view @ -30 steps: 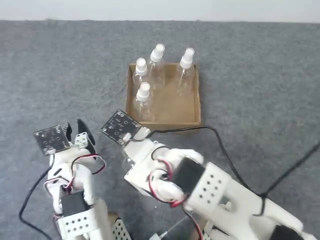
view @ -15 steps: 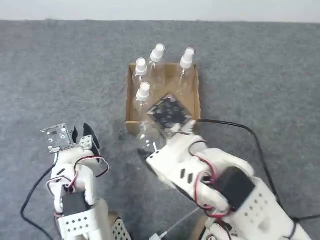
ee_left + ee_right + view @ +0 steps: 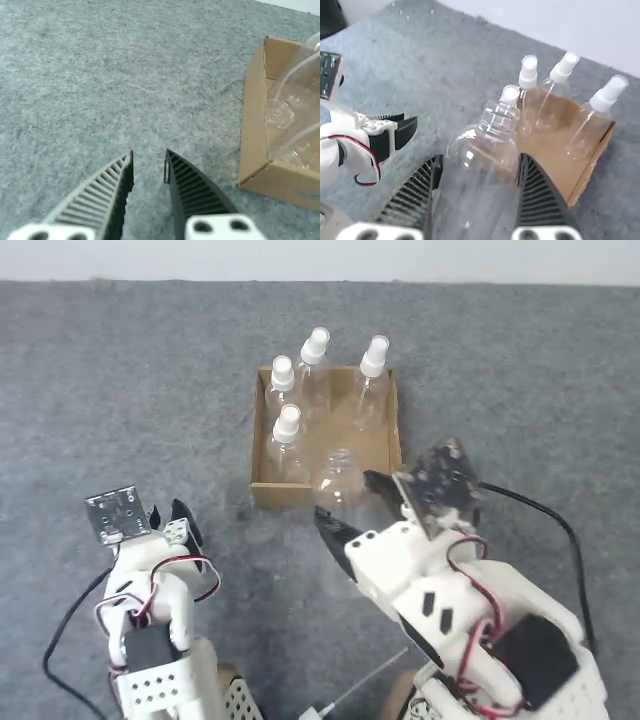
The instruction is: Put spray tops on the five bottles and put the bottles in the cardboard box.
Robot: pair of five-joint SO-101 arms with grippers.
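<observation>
While the right claw [image 3: 342, 494] is clamped on an uncapped bottle [image 3: 479, 165], one ribbed finger presses each side of the clear body. The threaded neck of this bottle is open and carries no spray top. In the high view the bottle sits over the front wall of the cardboard box [image 3: 397, 430], toward its right half. Whether its base touches the box cannot be told.

Four capped bottles [image 3: 287, 445] stand upright inside the box. Three are along the far wall, and one is near the front-left corner. Each carries a white spray top.

The left claw [image 3: 149, 152] is to the front-left of the box and well apart from it. It is over the grey carpet [image 3: 120, 390]. Its fingers stand slightly apart and hold nothing.
</observation>
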